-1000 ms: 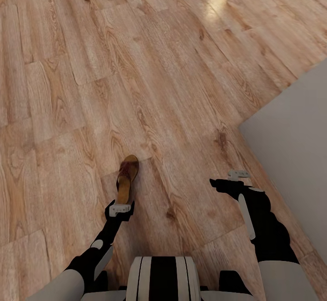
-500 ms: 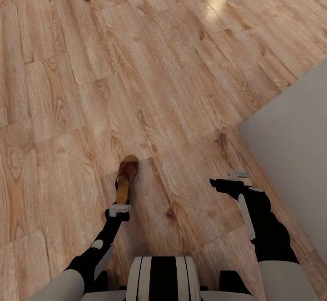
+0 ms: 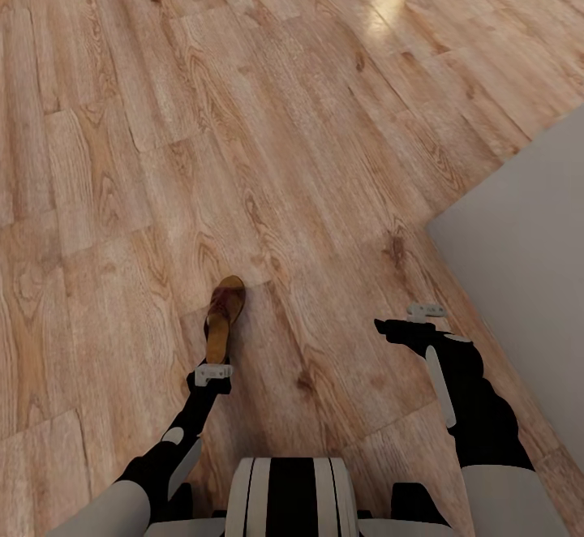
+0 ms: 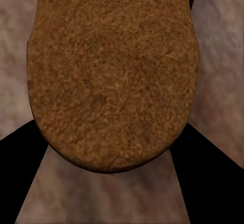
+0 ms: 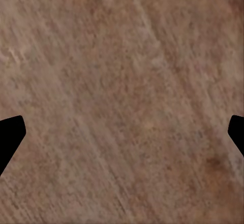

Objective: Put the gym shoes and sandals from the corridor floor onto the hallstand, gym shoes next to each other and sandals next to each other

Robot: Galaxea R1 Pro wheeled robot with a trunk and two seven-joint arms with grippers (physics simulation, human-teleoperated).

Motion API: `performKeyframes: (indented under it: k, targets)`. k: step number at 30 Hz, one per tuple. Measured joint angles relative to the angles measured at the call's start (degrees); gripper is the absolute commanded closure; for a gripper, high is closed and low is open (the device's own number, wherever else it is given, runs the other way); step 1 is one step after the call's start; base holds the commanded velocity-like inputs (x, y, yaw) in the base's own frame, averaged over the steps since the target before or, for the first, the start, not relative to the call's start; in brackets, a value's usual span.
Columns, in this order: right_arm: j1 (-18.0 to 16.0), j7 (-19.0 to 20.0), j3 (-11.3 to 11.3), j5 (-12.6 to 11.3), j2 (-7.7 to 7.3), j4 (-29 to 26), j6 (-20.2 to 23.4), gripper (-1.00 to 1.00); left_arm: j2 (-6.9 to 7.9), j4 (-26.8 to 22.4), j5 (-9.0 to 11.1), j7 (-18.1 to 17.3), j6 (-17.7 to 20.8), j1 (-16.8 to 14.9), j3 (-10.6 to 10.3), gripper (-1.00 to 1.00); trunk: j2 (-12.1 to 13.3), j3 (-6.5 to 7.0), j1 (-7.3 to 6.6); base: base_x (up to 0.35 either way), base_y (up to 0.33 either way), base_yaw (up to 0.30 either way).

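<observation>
1. One sandal (image 3: pixel 225 319) lies on the corridor floor (image 3: pixel 268 115), well out on the open planks and away from the pale grey surface (image 3: pixel 527 277) that cuts across the floor's right side.
2. From the head view the sandal is long and narrow, with a tan footbed, a wide dark reddish-brown strap across its far half and a thin dark edge round the sole.
3. Its heel end points back toward the robot and its toe end points away, slightly tilted to the right.
4. The left gripper (image 3: pixel 212 375) sits right at the heel end of the sandal, its pale fitting touching or just short of it.
5. In the left wrist view the rounded end of the sandal (image 4: pixel 112 76) looks like coarse, grainy brown suede, and it sits between the two dark fingers (image 4: pixel 20 168), which stand at either side; the gripper is closed on it.
6. The right gripper (image 3: pixel 405 322) hangs over bare floor, well apart from the sandal and near the grey surface's edge.
7. In the right wrist view its fingertips (image 5: pixel 10 132) sit far apart, released, with blurred wood grain (image 5: pixel 122 102) between them.
</observation>
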Motion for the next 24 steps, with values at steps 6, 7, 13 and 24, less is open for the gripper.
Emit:
performKeyframes:
  k: [6,7,13,24]
  targets:
    - [0.0,0.0,0.0,0.0,0.00,0.0,0.0,-1.00,0.16,-5.1,0.0,0.0,0.1,0.0,0.0,1.00,0.0,0.00,0.00,0.000,0.000,0.000]
    - [0.0,0.0,0.0,0.0,0.00,0.0,0.0,-1.00,0.18,-5.7,0.0,0.0,0.1,0.0,0.0,1.00,0.0,0.00,0.00,0.000,0.000,0.000]
    - [0.0,0.0,0.0,0.0,0.00,0.0,0.0,-1.00,0.28,-12.2,0.0,0.2,0.7,-0.2,0.3,1.00,0.0,0.00,0.00,0.000,0.000,0.000]
    - [0.0,0.0,0.0,0.0,-0.01,-0.1,0.0,-1.00,2.04,-38.5,-0.2,0.2,26.1,-0.3,3.8,1.00,0.0,0.01,-0.01,0.000,0.000,0.000]
